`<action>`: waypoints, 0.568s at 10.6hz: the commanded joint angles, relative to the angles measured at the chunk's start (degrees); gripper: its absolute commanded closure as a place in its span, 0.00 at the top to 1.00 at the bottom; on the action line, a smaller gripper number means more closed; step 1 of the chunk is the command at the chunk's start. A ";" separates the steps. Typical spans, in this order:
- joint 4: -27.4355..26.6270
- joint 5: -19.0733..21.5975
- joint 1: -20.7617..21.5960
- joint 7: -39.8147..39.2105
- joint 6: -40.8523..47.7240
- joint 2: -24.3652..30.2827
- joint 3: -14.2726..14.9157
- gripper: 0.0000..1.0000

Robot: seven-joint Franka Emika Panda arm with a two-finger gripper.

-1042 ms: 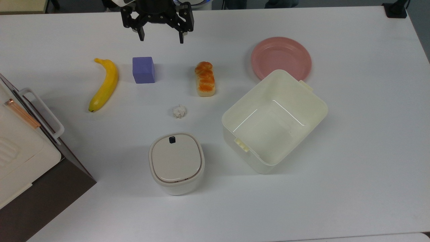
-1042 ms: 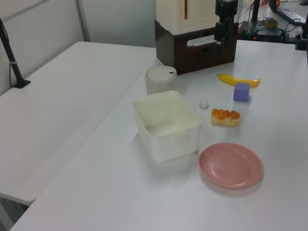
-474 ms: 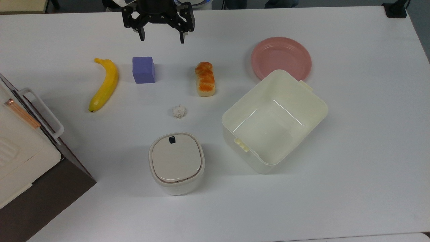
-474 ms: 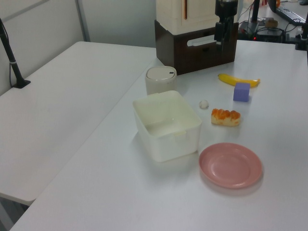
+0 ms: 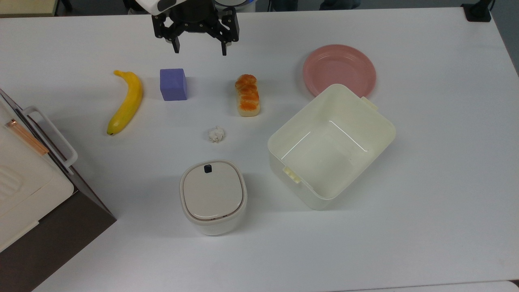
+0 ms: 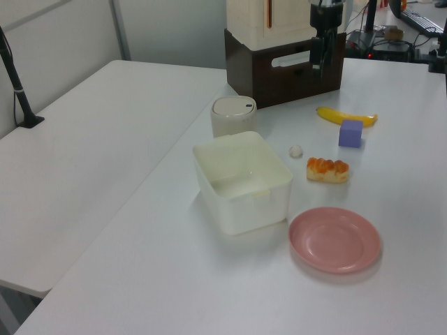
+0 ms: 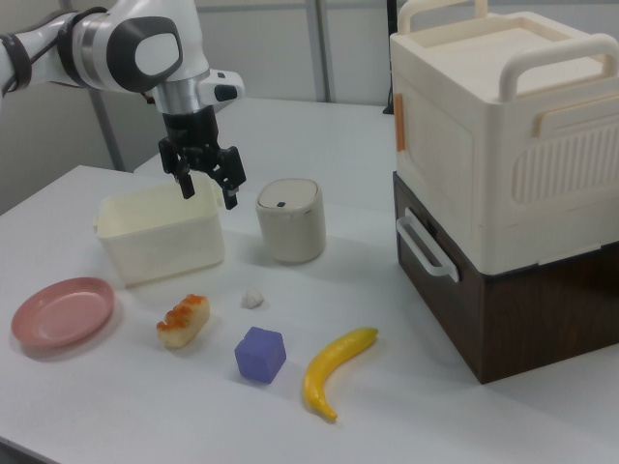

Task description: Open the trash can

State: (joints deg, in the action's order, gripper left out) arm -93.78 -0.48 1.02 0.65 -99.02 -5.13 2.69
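The trash can (image 5: 213,196) is a small white rounded bin with a beige lid lying flat and shut and a black button (image 5: 208,168) at the lid's far edge. It stands near the table's front in the top view, beside the tub in the left view (image 6: 233,115), and in the right view (image 7: 289,219). My gripper (image 5: 200,51) hangs open and empty over the table's far edge, well away from the bin, above the gap between cube and bread. It points down in the right view (image 7: 209,196), and the left view (image 6: 318,59) sees it edge-on.
Between gripper and bin lie a banana (image 5: 125,101), a purple cube (image 5: 173,84), a bread roll (image 5: 247,95) and a paper wad (image 5: 216,134). A cream lidless tub (image 5: 324,154) and a pink plate (image 5: 339,69) sit at the top view's right. A brown-and-cream cabinet (image 5: 24,182) stands at the top view's left.
The gripper has shifted slightly to the right and toward the table's middle in the top view, still open. Nothing on the table has moved.
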 commanded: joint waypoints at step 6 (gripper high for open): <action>-0.71 -0.93 2.15 0.75 -0.81 -1.02 0.39 1.00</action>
State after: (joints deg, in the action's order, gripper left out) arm -94.01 -0.61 2.35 0.65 -98.98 -5.78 2.67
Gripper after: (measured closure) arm 0.000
